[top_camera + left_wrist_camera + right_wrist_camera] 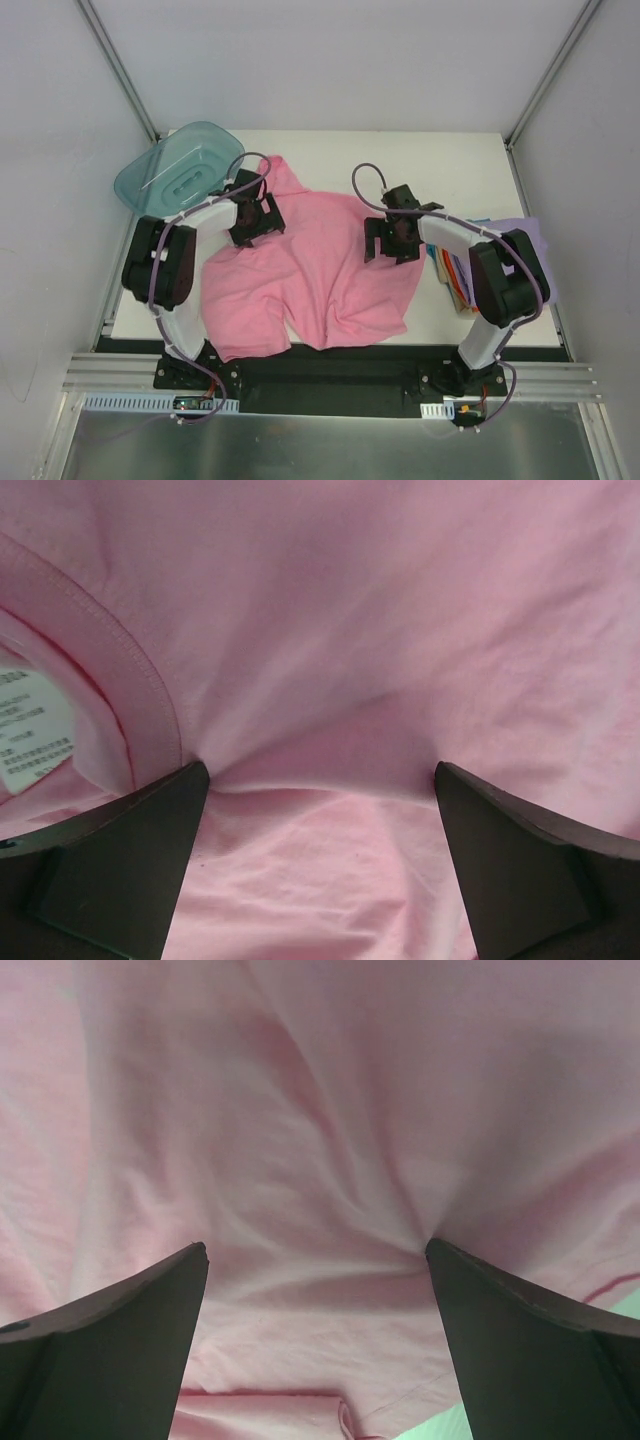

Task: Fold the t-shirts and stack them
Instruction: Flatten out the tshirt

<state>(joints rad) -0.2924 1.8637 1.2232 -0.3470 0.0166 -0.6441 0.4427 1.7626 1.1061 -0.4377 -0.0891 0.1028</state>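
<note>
A bubblegum-pink t-shirt (310,270) lies spread and rumpled over the middle of the table, hanging over the near edge. My left gripper (255,222) is open, its fingertips pressing down on the shirt's upper left part; the neck band (130,670) and white label (30,730) show in the left wrist view. My right gripper (388,240) is open, pressing on the shirt's right part (320,1160). A stack of folded lavender, orange and teal t-shirts (462,270) sits at the right, partly hidden by the right arm.
A translucent teal plastic tub (180,175) lies at the table's back left corner, tilted over the edge. The white table (440,160) shows behind the shirt. Grey enclosure walls stand close on the left, back and right.
</note>
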